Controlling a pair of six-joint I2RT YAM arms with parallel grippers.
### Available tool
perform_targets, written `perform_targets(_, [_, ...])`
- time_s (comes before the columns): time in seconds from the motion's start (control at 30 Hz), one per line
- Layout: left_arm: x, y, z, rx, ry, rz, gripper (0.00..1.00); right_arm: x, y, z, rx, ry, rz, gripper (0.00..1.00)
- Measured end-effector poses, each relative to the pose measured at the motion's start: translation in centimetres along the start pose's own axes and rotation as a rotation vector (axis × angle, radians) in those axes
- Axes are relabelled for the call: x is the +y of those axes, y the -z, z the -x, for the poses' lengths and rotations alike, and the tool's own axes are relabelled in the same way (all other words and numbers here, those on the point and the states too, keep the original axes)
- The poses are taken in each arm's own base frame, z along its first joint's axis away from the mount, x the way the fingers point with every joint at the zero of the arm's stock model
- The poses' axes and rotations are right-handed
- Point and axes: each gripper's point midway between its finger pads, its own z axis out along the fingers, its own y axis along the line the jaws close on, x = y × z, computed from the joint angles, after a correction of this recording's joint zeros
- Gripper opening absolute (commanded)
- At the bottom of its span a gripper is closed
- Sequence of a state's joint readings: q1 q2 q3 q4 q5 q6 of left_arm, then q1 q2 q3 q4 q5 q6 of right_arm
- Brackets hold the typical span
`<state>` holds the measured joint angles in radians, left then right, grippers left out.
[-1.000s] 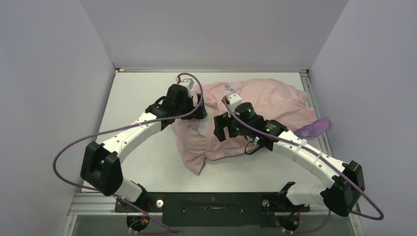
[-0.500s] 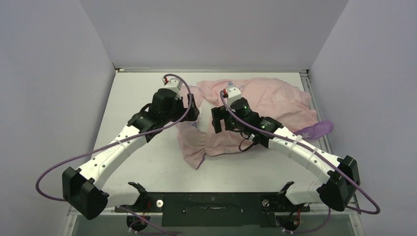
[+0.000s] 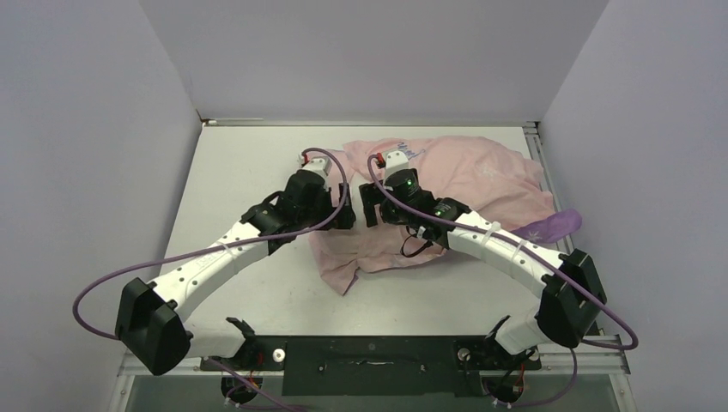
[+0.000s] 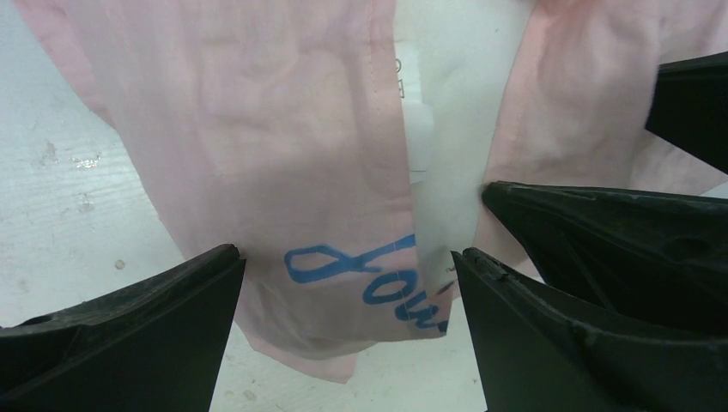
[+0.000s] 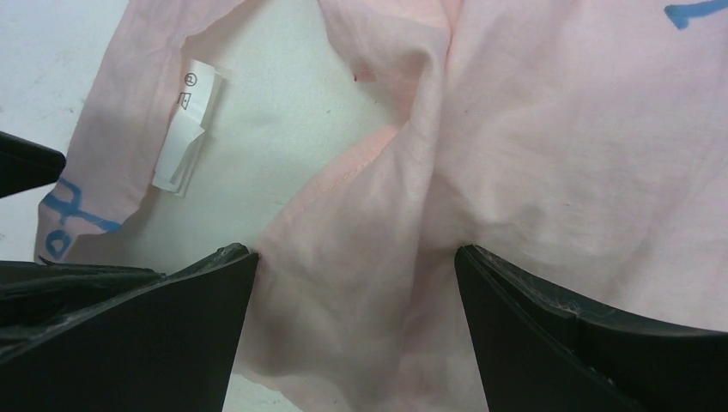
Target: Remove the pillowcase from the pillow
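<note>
The left gripper [image 4: 343,257] was open, its fingers wide apart over a pink edge of the pillowcase [image 4: 257,129]. Just beside that edge, the white table top showed. The right gripper [image 5: 354,253] was open too, over a pink fold. The pillowcase lay on the table [image 3: 240,163], toward the back right, with a purple corner poking out.

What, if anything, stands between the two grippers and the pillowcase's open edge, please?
Nothing visible does. The left gripper and right gripper are both open directly above the pillowcase at its opening, where the white table top shows.
</note>
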<state>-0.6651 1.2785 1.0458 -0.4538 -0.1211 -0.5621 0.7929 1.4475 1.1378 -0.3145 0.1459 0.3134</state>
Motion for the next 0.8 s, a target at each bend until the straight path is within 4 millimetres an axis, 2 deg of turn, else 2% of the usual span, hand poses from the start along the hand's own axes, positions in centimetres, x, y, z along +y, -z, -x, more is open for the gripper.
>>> perform_targets(0.07, [0.5,-0.7,-0.8,0.022,-0.001,0.020,0.77,-0.2,-0.4,-0.2,0.003,-0.001,-0.018,0.90])
perform_targets(0.17, [1.3,-1.4,-2.0,0.047,-0.001,0.047,0.48,-0.7,-0.9,-0.6,0.012,-0.006,-0.053,0.90])
perform_targets(0.23, [1.7,-1.6,-2.4,0.050,0.002,0.057,0.37,-1.1,-1.2,-0.8,0.017,-0.013,-0.071,0.90])
perform_targets(0.33, [2.6,-1.7,-3.3,0.044,0.024,0.063,0.32,-2.1,-1.4,-1.4,0.027,-0.040,-0.104,0.90])
perform_targets(0.43, [3.8,-1.1,-4.0,0.039,0.058,0.069,0.19,-3.6,-1.7,-2.3,0.045,-0.080,-0.134,0.90])
perform_targets(0.6, [5.3,-0.1,-4.3,0.013,0.135,0.068,0.12,-5.8,-1.9,-2.6,0.049,-0.163,-0.154,0.90])
perform_targets(0.67, [5.6,0.2,-4.5,0.002,0.162,0.062,0.10,-6.1,-1.8,-2.5,0.047,-0.184,-0.152,0.90])
perform_targets(0.77, [5.9,0.7,-4.7,-0.014,0.193,0.049,0.00,-6.1,-1.7,-2.5,0.048,-0.189,-0.147,0.90])
perform_targets(0.8, [6.0,0.8,-4.9,-0.016,0.207,0.043,0.00,-6.1,-1.7,-2.5,0.050,-0.189,-0.145,0.90])
